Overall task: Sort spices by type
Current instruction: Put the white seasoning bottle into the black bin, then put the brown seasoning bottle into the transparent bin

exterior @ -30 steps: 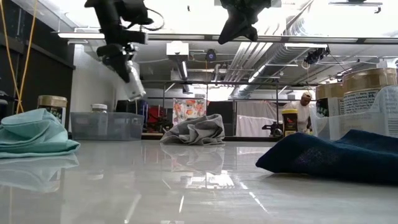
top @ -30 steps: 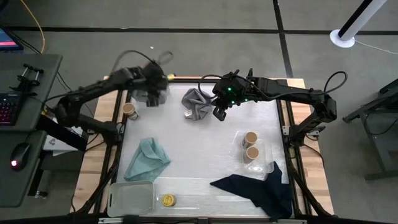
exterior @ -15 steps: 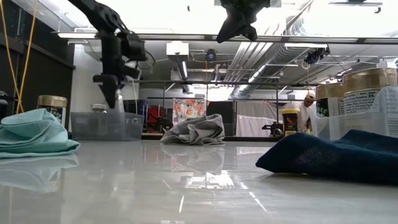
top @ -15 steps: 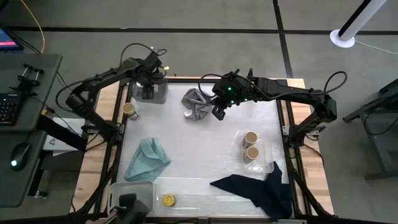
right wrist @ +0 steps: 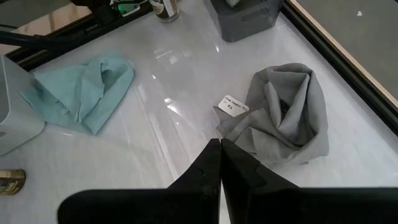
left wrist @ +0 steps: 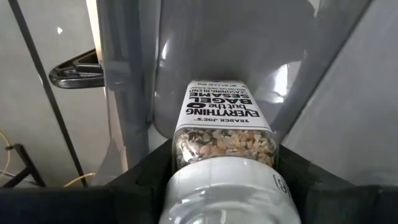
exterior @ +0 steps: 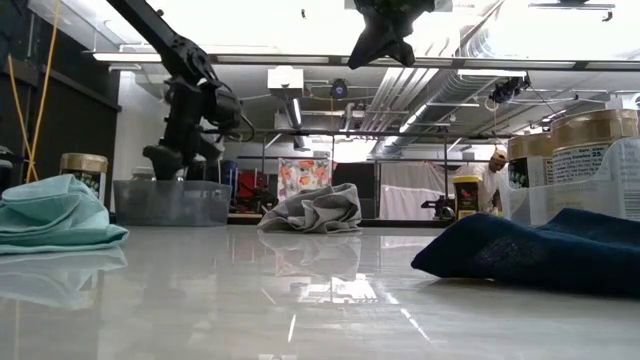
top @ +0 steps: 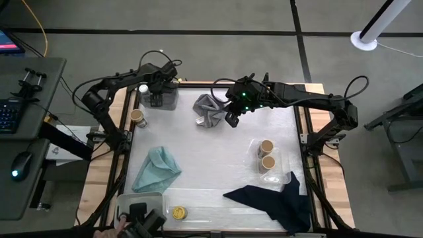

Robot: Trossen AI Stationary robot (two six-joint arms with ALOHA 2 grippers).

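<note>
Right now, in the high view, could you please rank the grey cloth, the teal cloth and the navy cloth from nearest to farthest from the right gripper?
1. Grey cloth, just left of the right gripper.
2. Teal cloth, front left.
3. Navy cloth, front right corner; close to the teal cloth's distance.

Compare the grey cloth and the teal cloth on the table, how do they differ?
The grey cloth lies near the far edge, under the right gripper; the teal cloth lies nearer the front left. The grey cloth shows a white tag; the teal cloth shows none. Both are crumpled, neither is held.
</note>
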